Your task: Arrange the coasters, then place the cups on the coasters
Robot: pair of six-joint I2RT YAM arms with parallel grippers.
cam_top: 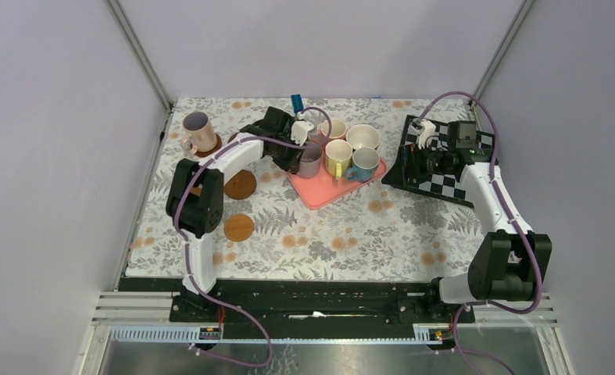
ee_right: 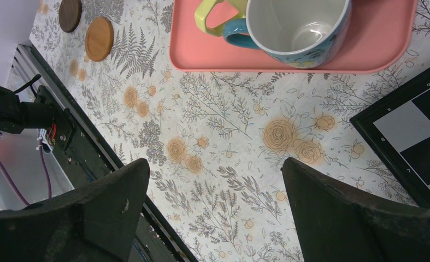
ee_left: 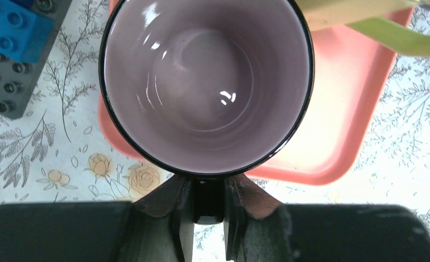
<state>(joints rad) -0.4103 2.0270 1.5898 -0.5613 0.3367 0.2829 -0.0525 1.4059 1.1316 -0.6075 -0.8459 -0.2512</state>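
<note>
My left gripper point(ee_left: 208, 188) is shut on the dark handle of the mauve cup point(ee_left: 207, 82), which stands at the pink tray's point(ee_left: 338, 109) left corner. From above, this cup point(cam_top: 310, 160) shares the tray point(cam_top: 320, 193) with the yellow point(cam_top: 337, 156), light blue point(cam_top: 364, 164), white point(cam_top: 362, 137) and salmon cups point(cam_top: 335, 127). A pale pink cup point(cam_top: 200, 131) stands on a coaster point(cam_top: 210, 146) at the far left. At least three more coasters point(cam_top: 240, 184) point(cam_top: 239, 227) lie bare on the cloth. My right gripper point(ee_right: 215, 166) hangs open and holds nothing, right of the tray.
A black-and-white chequerboard point(cam_top: 445, 186) lies at the right under the right arm. Blue and grey toy bricks point(ee_left: 10, 33) sit on the cloth just behind the mauve cup. The table's near edge with its black rail point(ee_right: 81, 136) shows in the right wrist view.
</note>
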